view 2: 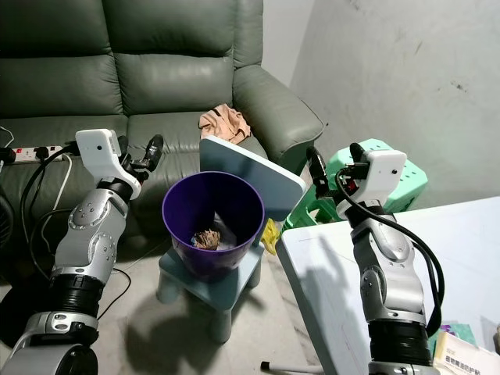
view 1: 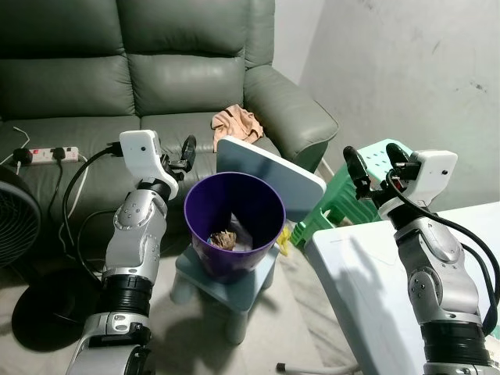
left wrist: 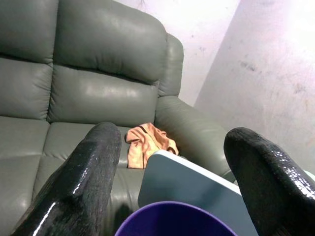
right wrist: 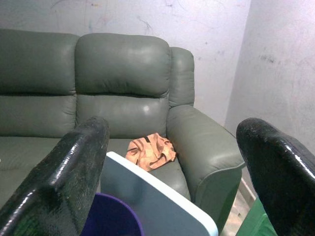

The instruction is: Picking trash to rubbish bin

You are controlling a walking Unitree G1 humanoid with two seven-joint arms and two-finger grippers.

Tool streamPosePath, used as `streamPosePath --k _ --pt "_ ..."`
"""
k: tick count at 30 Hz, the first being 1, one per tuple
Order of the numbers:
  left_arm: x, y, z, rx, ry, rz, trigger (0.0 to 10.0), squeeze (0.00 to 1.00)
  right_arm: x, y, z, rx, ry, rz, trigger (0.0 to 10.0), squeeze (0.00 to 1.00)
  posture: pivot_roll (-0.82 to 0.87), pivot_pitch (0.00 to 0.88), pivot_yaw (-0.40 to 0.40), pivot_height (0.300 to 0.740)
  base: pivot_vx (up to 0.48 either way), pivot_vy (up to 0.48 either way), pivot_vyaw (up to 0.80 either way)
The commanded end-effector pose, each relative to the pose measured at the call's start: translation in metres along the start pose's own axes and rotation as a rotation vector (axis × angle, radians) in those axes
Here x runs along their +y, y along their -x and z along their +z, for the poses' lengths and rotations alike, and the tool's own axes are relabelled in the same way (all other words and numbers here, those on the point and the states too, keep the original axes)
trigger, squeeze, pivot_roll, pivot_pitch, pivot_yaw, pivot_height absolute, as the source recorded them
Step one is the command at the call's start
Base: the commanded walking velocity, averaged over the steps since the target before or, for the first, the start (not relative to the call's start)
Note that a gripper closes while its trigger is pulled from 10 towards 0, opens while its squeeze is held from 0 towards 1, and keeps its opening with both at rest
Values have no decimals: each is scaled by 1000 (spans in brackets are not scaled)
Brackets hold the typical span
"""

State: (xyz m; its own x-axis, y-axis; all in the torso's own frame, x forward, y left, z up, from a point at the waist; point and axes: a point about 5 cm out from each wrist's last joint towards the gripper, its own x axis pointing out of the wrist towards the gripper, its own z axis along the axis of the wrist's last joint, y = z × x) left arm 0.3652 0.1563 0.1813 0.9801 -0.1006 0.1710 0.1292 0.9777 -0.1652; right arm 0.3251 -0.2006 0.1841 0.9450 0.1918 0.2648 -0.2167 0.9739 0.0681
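Observation:
A purple rubbish bin (view 1: 226, 269) stands on the seat of a small pale blue chair (view 1: 269, 168). A brown crumpled piece of trash (view 1: 223, 238) lies at its bottom. My left gripper (view 1: 183, 156) is raised just left of the bin's rim, open and holding nothing. The right gripper (view 1: 375, 160) is up at the right, past the chair's back and over the corner of a white table (view 1: 391, 297); it is open and holds nothing. A crumpled orange-brown piece (view 1: 236, 123) lies on the sofa seat behind the bin, also seen between my left fingers (left wrist: 88, 172).
A grey-green sofa (view 1: 78, 86) fills the back, with a white power strip (view 1: 51, 154) and cables on its seat. A black fan (view 1: 16, 211) stands at far left. A green plastic stool (view 2: 410, 187) sits by the wall at right. Something small and yellow (view 1: 285, 238) lies on the floor.

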Motion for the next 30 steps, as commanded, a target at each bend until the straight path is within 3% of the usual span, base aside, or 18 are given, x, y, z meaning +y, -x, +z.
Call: streamPosePath --k 1,16,23,30 --pt "-6 -1 -3 2 -1 -10 10000 0 -6 3 -1 -6 14 -31 10000 0 46 5 -143 740 0 0 0" --pt "-4 2 -26 64 19 17 10000 0 -7 4 -24 47 44 -104 10000 0 34 0 -120 740 0 0 0" --pt "-2 1 -30 69 23 26 10000 0 -4 1 -30 83 117 -101 10000 0 25 0 -118 740 0 0 0" --pt "-1 0 -31 62 20 28 10000 0 -2 1 -34 99 116 -108 10000 0 25 0 -118 740 0 0 -316"
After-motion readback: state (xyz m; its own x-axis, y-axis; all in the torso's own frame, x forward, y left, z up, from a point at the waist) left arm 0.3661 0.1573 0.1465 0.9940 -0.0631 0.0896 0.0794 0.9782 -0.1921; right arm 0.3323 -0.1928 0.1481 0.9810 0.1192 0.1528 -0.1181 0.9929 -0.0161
